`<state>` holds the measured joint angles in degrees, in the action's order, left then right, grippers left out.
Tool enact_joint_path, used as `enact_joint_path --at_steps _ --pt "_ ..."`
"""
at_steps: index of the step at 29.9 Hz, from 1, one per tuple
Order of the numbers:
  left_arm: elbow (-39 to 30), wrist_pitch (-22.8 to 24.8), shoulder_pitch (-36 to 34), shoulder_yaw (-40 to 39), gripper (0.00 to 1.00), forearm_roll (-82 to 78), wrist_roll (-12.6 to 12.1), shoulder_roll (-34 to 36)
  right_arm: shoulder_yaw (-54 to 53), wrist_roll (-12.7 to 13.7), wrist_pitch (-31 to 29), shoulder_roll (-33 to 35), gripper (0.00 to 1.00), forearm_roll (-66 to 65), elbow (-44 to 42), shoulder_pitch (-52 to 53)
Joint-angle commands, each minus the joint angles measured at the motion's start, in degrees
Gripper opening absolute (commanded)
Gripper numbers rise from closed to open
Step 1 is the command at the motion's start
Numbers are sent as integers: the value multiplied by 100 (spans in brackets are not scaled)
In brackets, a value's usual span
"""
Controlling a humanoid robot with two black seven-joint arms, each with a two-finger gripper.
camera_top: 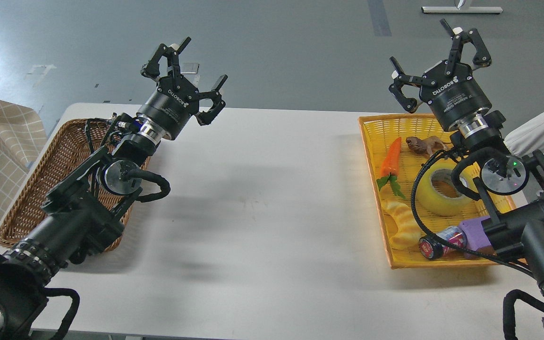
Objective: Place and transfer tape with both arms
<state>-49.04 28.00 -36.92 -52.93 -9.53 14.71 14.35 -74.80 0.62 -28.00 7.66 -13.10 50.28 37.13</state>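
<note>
The tape, a wide translucent yellow roll with a grey-white core, lies flat in the yellow basket at the right, partly behind my right arm's cable. My right gripper is open and empty, raised above the basket's far edge, well above and behind the tape. My left gripper is open and empty, raised above the table's far left part, beside the brown wicker basket.
The yellow basket also holds a toy carrot, a small brown animal figure, a pale ridged bread-like toy, a red can and a purple object. A white table lies between the baskets. A white sleeve shows at the right.
</note>
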Motion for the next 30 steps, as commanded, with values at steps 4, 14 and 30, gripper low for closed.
enact_joint_path --at_steps 4,14,30 --pt "0 0 -8 -7 98 4 14 -2 -9 -9 0 7 100 0 25 5" --pt "0 0 -8 -7 98 4 49 -20 0 -9 0 7 100 0 34 5" --pt "-9 0 -17 -16 98 4 67 -29 0 -9 0 7 100 0 25 5"
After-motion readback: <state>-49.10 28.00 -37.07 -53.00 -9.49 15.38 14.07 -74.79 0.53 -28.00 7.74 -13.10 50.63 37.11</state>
